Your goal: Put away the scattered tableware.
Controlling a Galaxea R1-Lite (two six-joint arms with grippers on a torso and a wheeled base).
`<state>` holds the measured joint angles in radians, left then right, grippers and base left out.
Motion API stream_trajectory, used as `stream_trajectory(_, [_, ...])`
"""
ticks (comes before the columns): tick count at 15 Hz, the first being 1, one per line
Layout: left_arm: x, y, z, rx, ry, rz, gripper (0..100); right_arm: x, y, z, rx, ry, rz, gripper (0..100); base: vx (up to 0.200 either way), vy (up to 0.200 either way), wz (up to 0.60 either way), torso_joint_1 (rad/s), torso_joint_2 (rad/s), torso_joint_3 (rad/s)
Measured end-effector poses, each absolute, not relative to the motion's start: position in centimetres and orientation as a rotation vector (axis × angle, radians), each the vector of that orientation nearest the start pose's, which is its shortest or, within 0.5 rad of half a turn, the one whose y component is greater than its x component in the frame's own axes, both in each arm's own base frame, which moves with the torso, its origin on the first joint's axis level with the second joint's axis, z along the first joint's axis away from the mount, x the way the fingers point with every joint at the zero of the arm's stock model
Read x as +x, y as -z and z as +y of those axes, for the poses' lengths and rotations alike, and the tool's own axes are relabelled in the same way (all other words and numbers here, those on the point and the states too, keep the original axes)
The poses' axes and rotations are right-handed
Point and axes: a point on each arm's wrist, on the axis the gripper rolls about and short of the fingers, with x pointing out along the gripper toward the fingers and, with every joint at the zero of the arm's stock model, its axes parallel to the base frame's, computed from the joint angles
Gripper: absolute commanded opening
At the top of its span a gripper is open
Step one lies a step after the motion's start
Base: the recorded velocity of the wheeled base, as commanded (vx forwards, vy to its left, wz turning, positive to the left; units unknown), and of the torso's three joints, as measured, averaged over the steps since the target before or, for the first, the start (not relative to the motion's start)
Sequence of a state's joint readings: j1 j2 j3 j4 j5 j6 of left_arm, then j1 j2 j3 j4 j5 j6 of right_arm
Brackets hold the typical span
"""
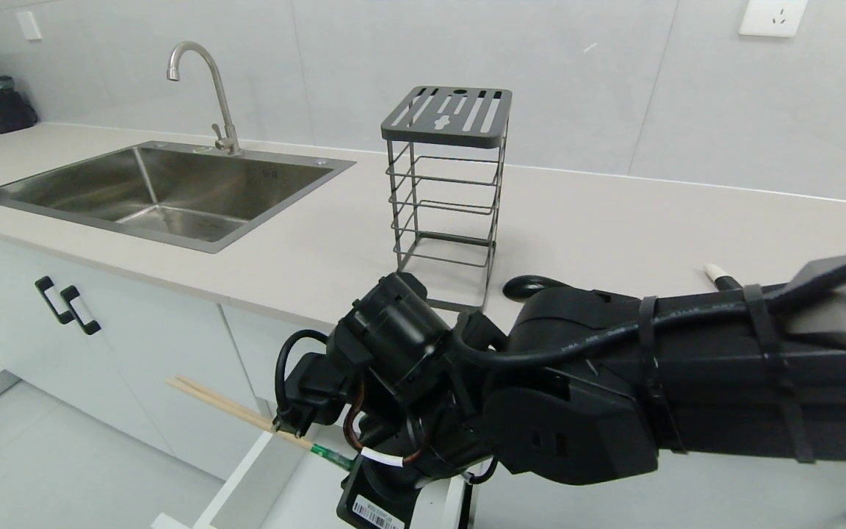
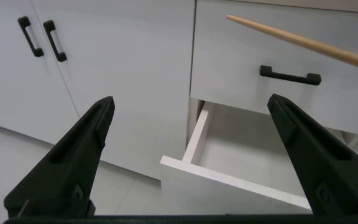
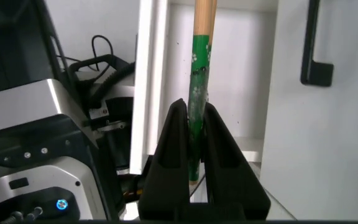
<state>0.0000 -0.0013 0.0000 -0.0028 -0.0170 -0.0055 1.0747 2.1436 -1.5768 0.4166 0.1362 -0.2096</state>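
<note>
A pair of wooden chopsticks [image 1: 228,406] with a green patterned end is clamped in my right gripper [image 3: 196,124], which is shut on them. They stick out to the left, level, above an open white drawer [image 1: 236,481] below the counter. The right arm comes down across the counter's front edge, so the gripper itself is partly hidden under its wrist in the head view. In the left wrist view, my left gripper [image 2: 191,102] is open and holds nothing, hanging in front of the drawer's side wall [image 2: 194,140] with the chopsticks [image 2: 303,42] above it. A dark spoon [image 1: 529,285] lies on the counter.
A grey wire rack [image 1: 445,198] stands mid-counter, with a steel sink [image 1: 166,191] and faucet [image 1: 206,81] to the left. A white-tipped utensil [image 1: 720,275] lies on the right behind the arm. Cabinet doors with black handles [image 1: 67,305] sit left of the drawer.
</note>
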Motion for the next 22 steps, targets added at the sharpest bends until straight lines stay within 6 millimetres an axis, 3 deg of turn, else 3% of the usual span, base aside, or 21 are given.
stream_trajectory(5, [-2.3,-7.6,0.0,-0.006,0.017,-0.005,100,18.9,-13.2,36.0,-0.658,-1.208,0.843,0,0.000,0.000,0.00,-0.164,0.32,0.141])
stream_trajectory(9, [-2.3,-7.6,0.0,-0.006,0.017,-0.005,100,16.9,-12.7,36.9,-0.735,-1.159,0.814,0,0.000,0.000,0.00,-0.243,0.36,0.149])
stream_trajectory(13, [-2.3,-7.6,0.0,-0.006,0.018,-0.004,100,16.3,-11.3,36.5,-0.766,-1.138,0.825,0,0.000,0.000,0.00,-0.212,0.31,0.119])
stream_trajectory(22, [-2.3,-7.6,0.0,-0.005,0.018,-0.004,100,18.8,-10.7,36.1,-0.685,-1.053,0.866,0,0.000,0.000,0.00,-0.014,0.10,0.039])
